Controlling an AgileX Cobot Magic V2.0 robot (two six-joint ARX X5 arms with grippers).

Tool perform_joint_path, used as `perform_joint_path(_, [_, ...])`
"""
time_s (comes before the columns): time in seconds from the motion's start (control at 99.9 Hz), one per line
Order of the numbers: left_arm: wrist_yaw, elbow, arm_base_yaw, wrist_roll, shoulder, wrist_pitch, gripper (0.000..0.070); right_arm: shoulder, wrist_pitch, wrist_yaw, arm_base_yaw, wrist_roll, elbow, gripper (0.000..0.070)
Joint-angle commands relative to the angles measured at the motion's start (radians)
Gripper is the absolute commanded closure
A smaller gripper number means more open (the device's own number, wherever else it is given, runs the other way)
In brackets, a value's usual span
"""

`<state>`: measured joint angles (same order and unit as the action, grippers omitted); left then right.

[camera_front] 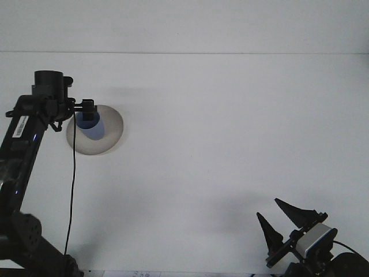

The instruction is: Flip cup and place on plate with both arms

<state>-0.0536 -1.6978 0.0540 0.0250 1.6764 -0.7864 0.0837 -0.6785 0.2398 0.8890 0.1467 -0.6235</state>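
Blue cup (92, 125) over the plate (106, 141) near the bench's (230, 127) left edge, left claw (87, 112) open above it; right claw (282, 222), spread wide, rests by the front right corner.

- The black left gripper (87, 109) covers part of the top of the small blue cup (92, 128); its grip is open.
- The bottom edge cuts off the black right arm (314, 254).

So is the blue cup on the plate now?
Over the plate, yes; whether the cup rests on it, cannot tell. The left gripper covers only part of the cup's rim.
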Motion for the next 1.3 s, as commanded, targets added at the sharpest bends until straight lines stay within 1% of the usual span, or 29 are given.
perform_joint_path(0.0, [0.003,-0.033,0.000,-0.034,-0.076,-0.005,0.0156,-0.003,0.010,0.005,0.010,0.010,-0.003,0.0284])
perform_joint_path(0.03, [0.010,-0.033,0.000,-0.046,-0.113,-0.012,0.0156,-0.003,0.010,0.005,0.010,0.010,-0.003,0.0284])
perform_joint_path(0.07, [0.039,-0.033,-0.001,-0.053,-0.167,-0.024,0.0156,-0.003,0.010,0.005,0.010,0.010,-0.003,0.0284])
perform_joint_path(0.16, [0.138,-0.020,-0.019,-0.073,-0.299,-0.026,0.0157,-0.003,0.010,0.031,0.010,0.011,-0.003,0.0284])
perform_joint_path(0.22, [0.188,0.007,-0.045,-0.076,-0.398,-0.015,0.0157,-0.003,0.011,0.032,0.010,0.012,-0.003,0.0284])
perform_joint_path(0.32, [0.194,0.095,-0.101,-0.075,-0.552,0.025,0.0157,-0.003,0.012,0.032,0.010,0.012,-0.003,0.0284])
perform_joint_path(0.44, [0.195,0.287,-0.170,-0.082,-0.754,0.069,0.0157,-0.003,0.012,0.049,0.010,0.016,-0.003,0.0281])
perform_joint_path(0.55, [0.222,0.512,-0.240,-0.152,-0.949,0.113,0.0157,-0.003,0.014,0.049,0.010,0.019,-0.003,0.0278])
perform_joint_path(0.75, [0.225,0.856,-0.298,-0.282,-1.258,0.190,0.0157,-0.003,0.014,0.048,0.010,0.026,-0.003,0.0273])
perform_joint_path(0.81, [0.243,0.922,-0.303,-0.309,-1.322,0.201,0.0157,-0.003,0.013,0.048,0.010,0.030,-0.003,0.0273])
perform_joint_path(0.881, [0.254,0.974,-0.303,-0.319,-1.378,0.205,0.0162,-0.003,0.014,0.048,0.010,0.030,-0.003,0.0273])
perform_joint_path(0.911, [0.254,0.987,-0.303,-0.318,-1.395,0.205,0.0186,-0.003,0.015,0.048,0.010,0.030,-0.003,0.0273])
perform_joint_path(0.931, [0.254,0.994,-0.303,-0.318,-1.403,0.205,0.0226,-0.003,0.017,0.048,0.010,0.030,-0.003,0.0273])
perform_joint_path(0.951, [0.254,0.998,-0.303,-0.318,-1.411,0.205,0.0285,-0.003,0.019,0.048,0.010,0.030,-0.003,0.0274])
perform_joint_path(1.001, [0.254,1.002,-0.303,-0.317,-1.423,0.201,0.0493,-0.003,0.022,0.048,0.010,0.029,-0.003,0.0284])
perform_joint_path(1.011, [0.254,1.002,-0.303,-0.317,-1.424,0.201,0.0517,-0.003,0.023,0.048,0.010,0.030,-0.003,0.0295])
perform_joint_path(1.021, [0.255,1.002,-0.303,-0.317,-1.425,0.201,0.0589,-0.003,0.022,0.048,0.010,0.029,-0.003,0.0311])
perform_joint_path(1.031, [0.257,1.002,-0.303,-0.317,-1.426,0.202,0.0638,-0.003,0.022,0.048,0.010,0.029,-0.003,0.0336])
perform_joint_path(1.041, [0.259,1.002,-0.303,-0.317,-1.427,0.202,0.0683,-0.003,0.022,0.048,0.010,0.030,-0.003,0.0369])
perform_joint_path(1.051, [0.261,1.002,-0.303,-0.317,-1.427,0.203,0.0700,-0.003,0.021,0.048,0.010,0.029,-0.003,0.0407])
perform_joint_path(1.081, [0.264,1.002,-0.303,-0.318,-1.428,0.204,0.0684,-0.003,0.020,0.048,0.010,0.029,-0.003,0.0560])
perform_joint_path(1.101, [0.264,1.002,-0.303,-0.318,-1.428,0.205,0.0687,-0.003,0.019,0.048,0.010,0.029,-0.003,0.0672])
perform_joint_path(1.111, [0.264,1.002,-0.303,-0.318,-1.428,0.205,0.0689,-0.003,0.019,0.048,0.010,0.029,-0.003,0.0700])
perform_joint_path(1.151, [0.264,1.002,-0.303,-0.318,-1.428,0.205,0.0688,-0.003,0.021,0.049,0.010,0.026,-0.003,0.0688])
perform_joint_path(1.291, [0.263,1.002,-0.303,-0.317,-1.429,0.204,0.0685,-0.004,0.024,0.047,0.010,0.034,-0.004,0.0693])
